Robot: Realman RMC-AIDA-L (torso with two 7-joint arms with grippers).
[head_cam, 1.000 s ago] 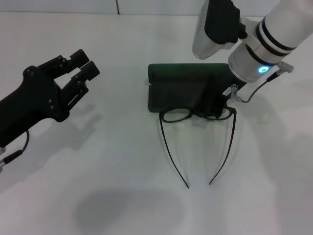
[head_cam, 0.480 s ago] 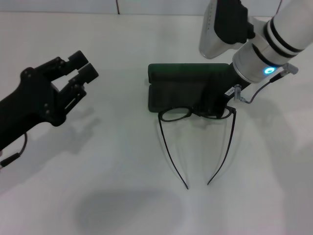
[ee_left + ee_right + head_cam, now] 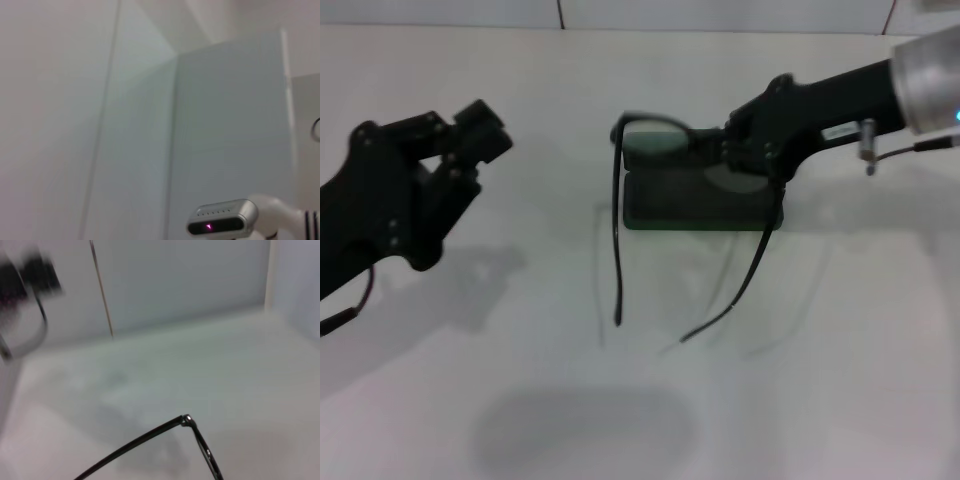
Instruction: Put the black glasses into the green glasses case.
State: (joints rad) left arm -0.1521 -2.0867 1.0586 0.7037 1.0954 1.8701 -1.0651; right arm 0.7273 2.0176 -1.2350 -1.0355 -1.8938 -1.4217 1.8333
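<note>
The black glasses [image 3: 650,124] hang in the air over the green glasses case [image 3: 690,200], which lies open on the white table at centre back. My right gripper [image 3: 745,150] is shut on the frame's front near its right lens. Both temple arms droop forward and down past the case's front edge. The right wrist view shows only one hinge and temple of the glasses [image 3: 187,421]. My left gripper [image 3: 478,145] is open and empty, held above the table far to the left of the case.
The white table [image 3: 640,400] reaches to a pale wall at the back. A shadow lies on the table near the front. The left wrist view shows the wall and a white part of the right arm [image 3: 225,222].
My right gripper has lifted the glasses off the table in front of the case and carried them up and back over it. The right wrist has turned. The left arm has shifted slightly.
</note>
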